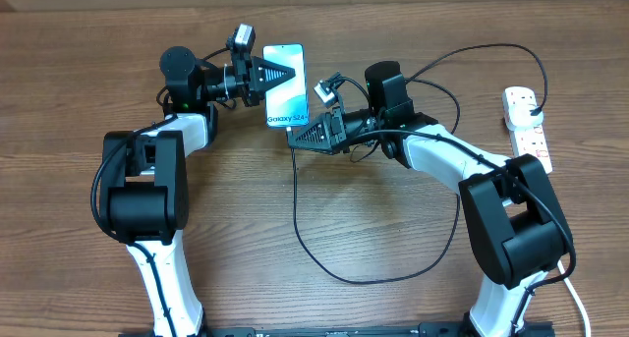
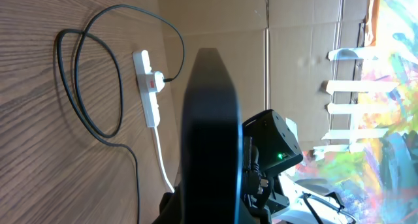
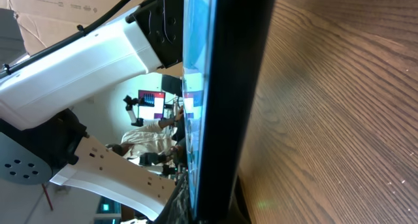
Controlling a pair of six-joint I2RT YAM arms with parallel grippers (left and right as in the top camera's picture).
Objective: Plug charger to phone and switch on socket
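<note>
The phone (image 1: pixel 286 103) with its light-blue screen is held above the table, left of centre at the back. My left gripper (image 1: pixel 283 76) is shut on its upper part; the phone shows edge-on in the left wrist view (image 2: pixel 209 119). My right gripper (image 1: pixel 300 133) is shut on the charger cable's connector, just at the phone's lower end, also edge-on in the right wrist view (image 3: pixel 225 87). The black charger cable (image 1: pixel 454 214) loops over the table from under the right gripper to its plug (image 1: pixel 534 108) in the white socket (image 1: pixel 528 133). The connector tip is hidden.
The socket (image 2: pixel 150 93) and the cable loop (image 2: pixel 91 119) lie on the wood table in the left wrist view. The thick white cord (image 2: pixel 162 162) runs from the socket. Cardboard boxes (image 2: pixel 294 28) stand behind the table.
</note>
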